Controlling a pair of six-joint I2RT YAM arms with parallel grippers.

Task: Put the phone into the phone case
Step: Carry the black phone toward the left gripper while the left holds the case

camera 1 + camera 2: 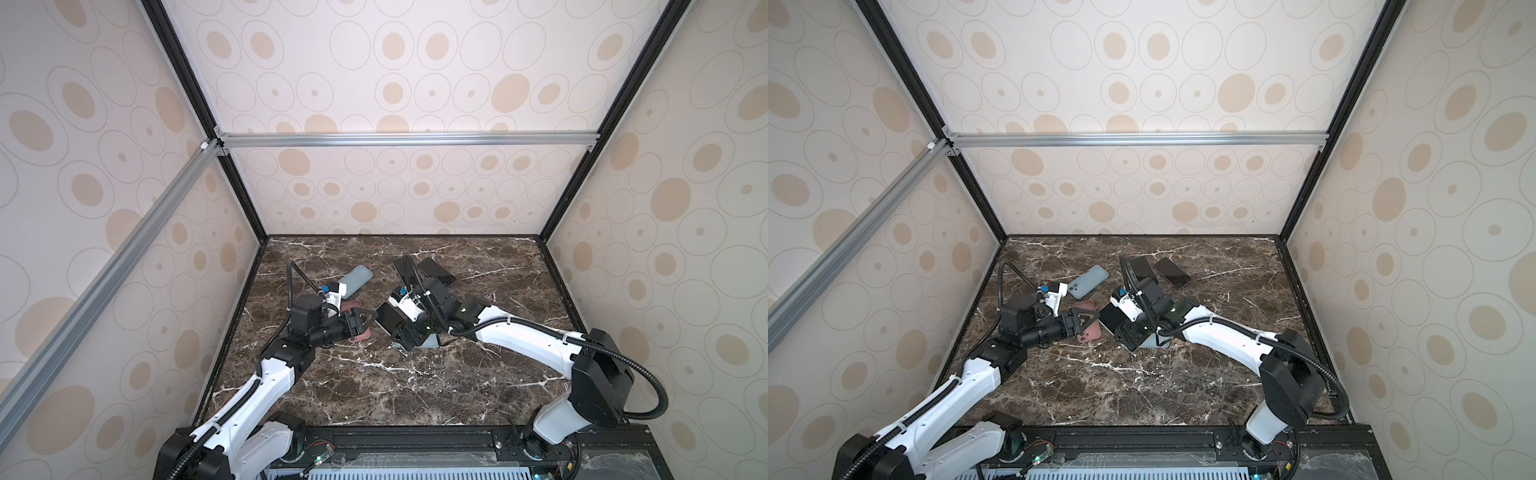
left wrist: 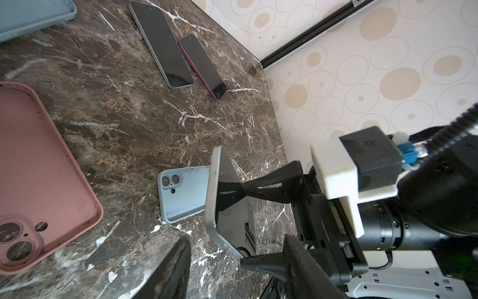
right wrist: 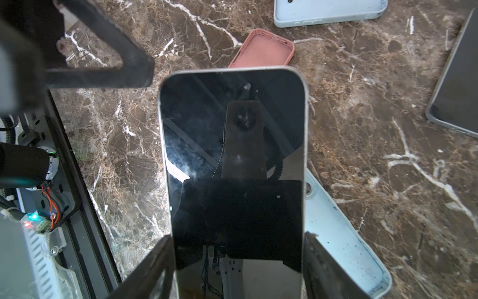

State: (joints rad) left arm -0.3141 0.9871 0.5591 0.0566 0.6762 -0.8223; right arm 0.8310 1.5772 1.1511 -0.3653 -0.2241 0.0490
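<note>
My right gripper [image 3: 238,246] is shut on the sides of a silver-edged phone [image 3: 232,134] with a black screen. It holds the phone tilted above the table, in both top views near the middle [image 1: 388,318]. A light blue phone case [image 3: 344,233] lies open side up just beneath it, on the marble by the phone's held end [image 2: 185,196]. My left gripper [image 2: 236,240] is open. Its two fingers stand just short of the phone's free corner, to its left. In a top view the left gripper [image 1: 371,320] hovers over a pink case [image 1: 352,306].
Another blue case [image 1: 1088,281] lies behind the left gripper. Two dark phones [image 1: 405,268] [image 1: 436,270] lie side by side behind the right wrist. The enclosure walls close in the marble table [image 1: 415,382] on three sides.
</note>
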